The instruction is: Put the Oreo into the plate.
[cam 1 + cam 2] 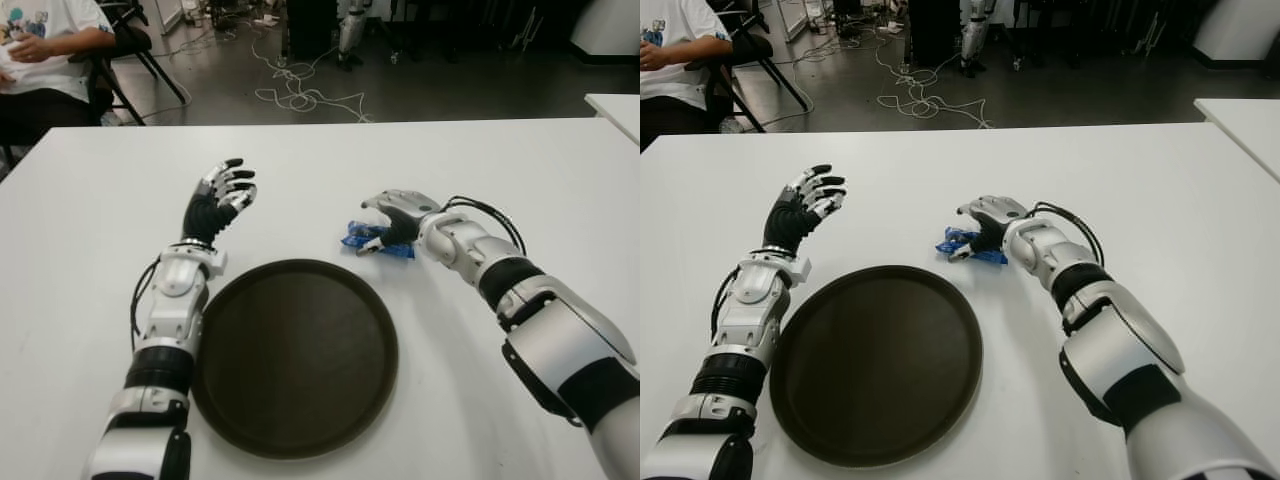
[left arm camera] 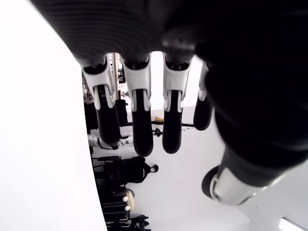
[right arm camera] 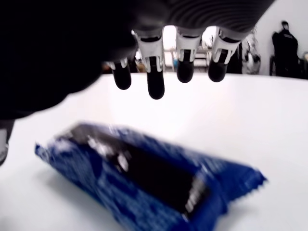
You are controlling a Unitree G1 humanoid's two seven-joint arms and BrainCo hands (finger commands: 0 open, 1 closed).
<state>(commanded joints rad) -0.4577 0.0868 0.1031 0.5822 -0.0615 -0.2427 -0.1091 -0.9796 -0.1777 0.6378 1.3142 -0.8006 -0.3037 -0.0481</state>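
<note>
A blue Oreo packet (image 1: 354,238) lies flat on the white table (image 1: 500,170), just beyond the right rim of the round dark plate (image 1: 295,370). My right hand (image 1: 375,225) hovers over the packet's right part. In the right wrist view its fingers (image 3: 155,82) hang spread above the wrapper (image 3: 144,178) and do not close on it, so the hand is open. My left hand (image 1: 225,190) stands upright to the left of the plate's far edge, fingers (image 2: 139,130) spread and holding nothing. The plate holds nothing.
A seated person (image 1: 45,50) and a chair (image 1: 130,50) are beyond the table's far left corner. Cables (image 1: 300,95) trail across the floor behind the table. A second white table's corner (image 1: 615,105) shows at the far right.
</note>
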